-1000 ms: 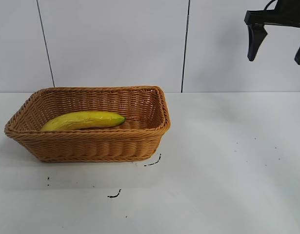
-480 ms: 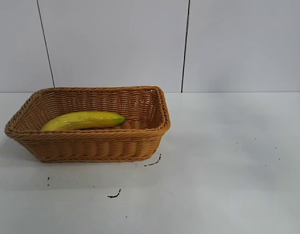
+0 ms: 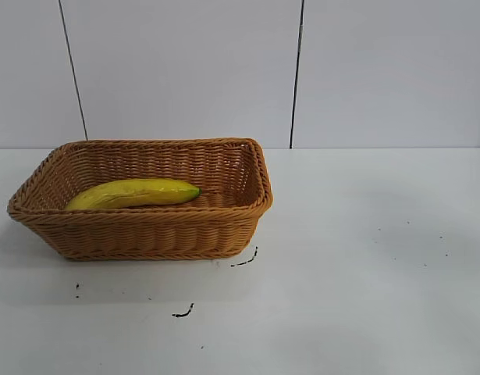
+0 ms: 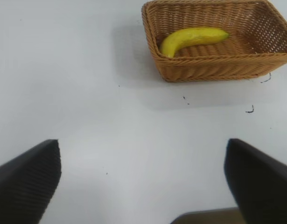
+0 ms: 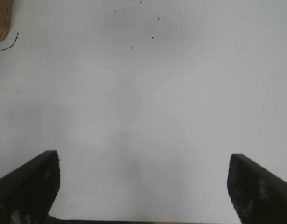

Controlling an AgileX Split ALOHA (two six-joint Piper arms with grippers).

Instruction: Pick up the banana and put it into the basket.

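A: How is the right end effector (image 5: 143,186) seen?
B: Only its two dark fingers (image 5: 29,184) are shown, at the lower left and lower right corners of the right wrist view. They are spread wide apart and nothing is held between them. Bare white table (image 5: 148,102) is seen beneath, with a few dark specks near the top of that frame and a sliver of wicker at the upper left corner.

A: And the left end effector (image 4: 143,182)?
B: It is seen in the same way in the left wrist view, with its fingers (image 4: 26,179) wide apart at the lower corners and nothing gripped. Neither arm is shown in the exterior view.

A: Where is the banana (image 3: 133,193) found?
B: It is laid inside the basket (image 3: 146,231), along the front wall, with its greenish tip pointed toward the centre of the frame. In the left wrist view it is seen at the top right, resting on the basket floor.

A: Where is the basket placed?
B: It is set on the table at the left of the exterior view, in front of a panelled white wall (image 3: 185,70). Small black marks (image 3: 183,312) are seen on the table just below and to the right of it.
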